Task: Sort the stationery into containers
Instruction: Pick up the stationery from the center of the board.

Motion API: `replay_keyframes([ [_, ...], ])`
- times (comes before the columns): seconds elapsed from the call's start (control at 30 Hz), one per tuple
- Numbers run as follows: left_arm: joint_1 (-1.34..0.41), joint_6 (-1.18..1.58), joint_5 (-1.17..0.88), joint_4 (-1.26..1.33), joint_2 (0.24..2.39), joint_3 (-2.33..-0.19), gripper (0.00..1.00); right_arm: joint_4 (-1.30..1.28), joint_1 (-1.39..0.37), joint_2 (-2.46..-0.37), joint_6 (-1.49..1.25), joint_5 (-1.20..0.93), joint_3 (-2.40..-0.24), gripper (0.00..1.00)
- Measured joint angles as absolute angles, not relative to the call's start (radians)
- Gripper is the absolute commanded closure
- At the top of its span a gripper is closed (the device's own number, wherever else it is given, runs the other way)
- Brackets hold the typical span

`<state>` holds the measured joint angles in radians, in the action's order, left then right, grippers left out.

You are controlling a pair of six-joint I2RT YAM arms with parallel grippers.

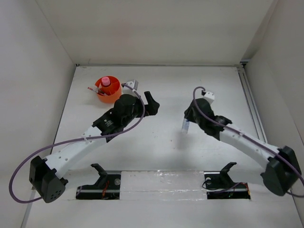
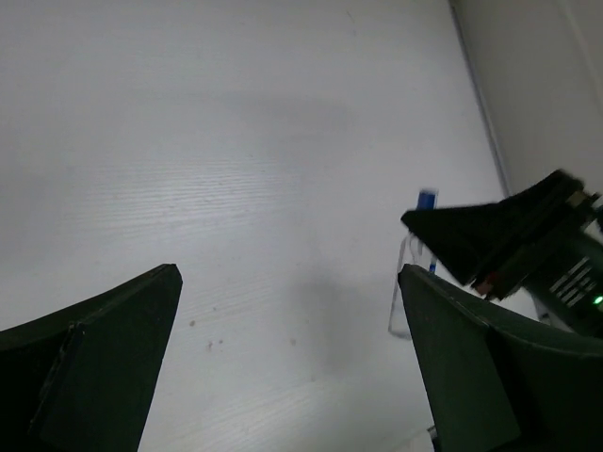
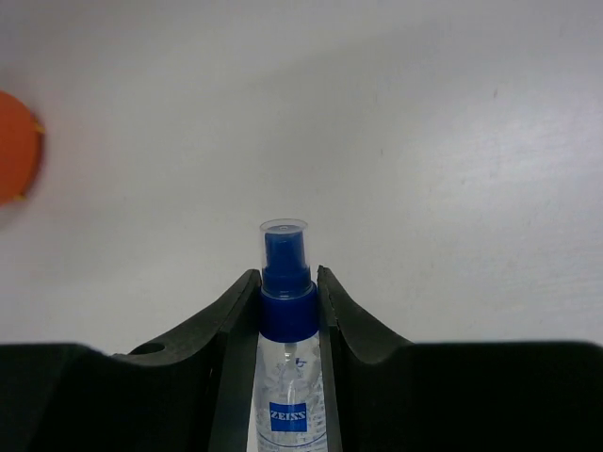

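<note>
Table: a flat white table [image 1: 161,90] enclosed by pale walls. It carries everything here.
Left pincer: the dark two-finger left pincer [image 2: 287,282] is released, with its jaws spread wide and nothing between them. It hovers over bare table just right of the tub, pointing toward the other arm.
Right pincer: the right pincer [image 3: 286,282] is clenched and grasps the bottle. One finger presses each side of the bottle's neck, just under the cap.
Container: a round orange plastic tub with low walls [image 1: 110,99] sits at the far left of the table, well apart from the right pincer.
Task's thing: a clear slim spray bottle with a blue cap [image 3: 287,414] is held in the right pincer, right of the table's middle. Whether its base is off the surface cannot be told.
Already in the tub: a stubby pink-capped bottle [image 1: 105,83] stands inside it, and a thin red pen [image 1: 91,88] pokes out over the left rim.
Step in hand: by my reading this is the pick-up of the spray bottle, with the grip just made.
Next move calls for: lifting clear, a short carry toward the table's middle, then standing the bottle upright on bare table between the two pincers. That pincer's grip is narrow and high on the bottle, so the bottle may swing.
</note>
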<state>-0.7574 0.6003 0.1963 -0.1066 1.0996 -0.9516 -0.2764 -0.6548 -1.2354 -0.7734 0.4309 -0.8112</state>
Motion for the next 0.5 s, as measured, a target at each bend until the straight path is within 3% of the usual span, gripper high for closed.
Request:
replay_keyframes([
  [0.2,-0.743,0.600,-0.147,0.171,1.127,-0.844,0.00,-0.077,-0.589,-0.955,-0.539,0.340,-0.782,1.00],
  [0.5,-0.751,0.636,-0.506,0.633,1.312,-0.808,0.00,0.145,-0.588,-0.725,-0.294,-0.073,-0.704,1.00],
])
